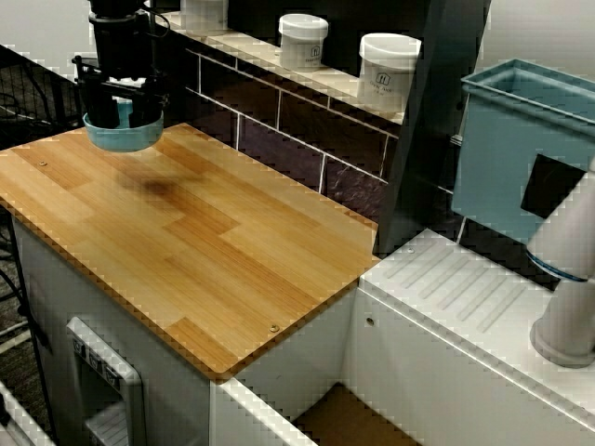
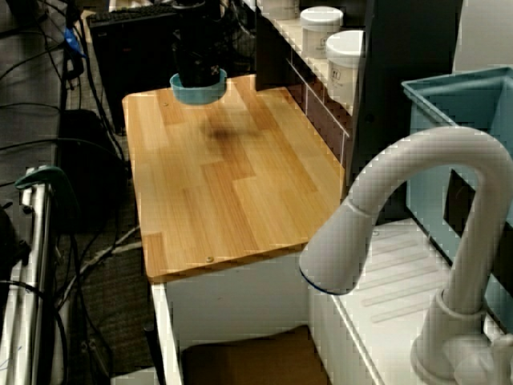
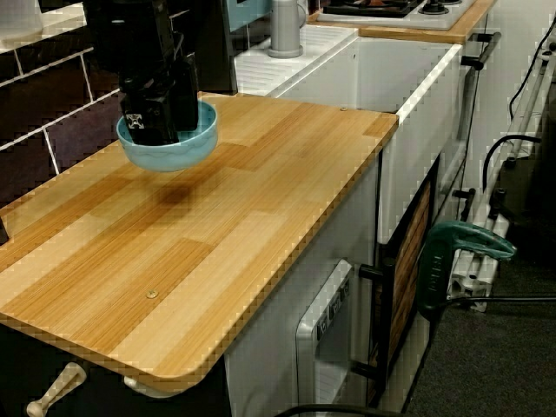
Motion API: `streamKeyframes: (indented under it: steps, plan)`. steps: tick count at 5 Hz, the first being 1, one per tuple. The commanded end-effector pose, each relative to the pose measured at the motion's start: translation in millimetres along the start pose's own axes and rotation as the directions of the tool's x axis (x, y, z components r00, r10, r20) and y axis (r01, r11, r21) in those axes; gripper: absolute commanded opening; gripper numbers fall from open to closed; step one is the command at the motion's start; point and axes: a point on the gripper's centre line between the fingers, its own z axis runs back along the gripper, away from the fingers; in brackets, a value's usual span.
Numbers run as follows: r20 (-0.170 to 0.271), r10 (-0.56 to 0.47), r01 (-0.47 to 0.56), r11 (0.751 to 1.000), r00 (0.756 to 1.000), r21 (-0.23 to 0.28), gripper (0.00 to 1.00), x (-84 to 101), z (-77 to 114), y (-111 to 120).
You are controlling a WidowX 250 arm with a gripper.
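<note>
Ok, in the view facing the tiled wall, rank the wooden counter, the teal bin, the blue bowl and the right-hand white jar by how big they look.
1. wooden counter
2. teal bin, cut off at the frame edge
3. blue bowl and white jar: about alike, the bowl partly covered, so unranked

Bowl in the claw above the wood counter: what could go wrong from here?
1. The claw seems to hold the bowl from inside, fingers spread against its walls. The bowl hangs clear of the counter, with its shadow lying apart below, so a slip could tilt or drop it.
2. The tiled ledge with white jars runs near the arm. A swing that way might hit it.
</note>
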Motion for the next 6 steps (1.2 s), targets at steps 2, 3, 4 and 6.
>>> streamKeyframes:
  steps: [2,3,4,6]
  plan:
    - [-0.070,0.015,-0.019,0.999,0.997,-0.048,0.00,-0.5,16.1,-11]
    - [-0.081,-0.015,0.012,0.999,0.997,-0.046,0.00,-8.7,19.6,-20]
    - [-0.081,-0.020,0.017,0.999,0.997,-0.038,0.00,-11.1,18.3,-16]
    - [-0.039,0.013,-0.014,1.000,0.999,-0.021,1.00,-2.0,20.6,2]
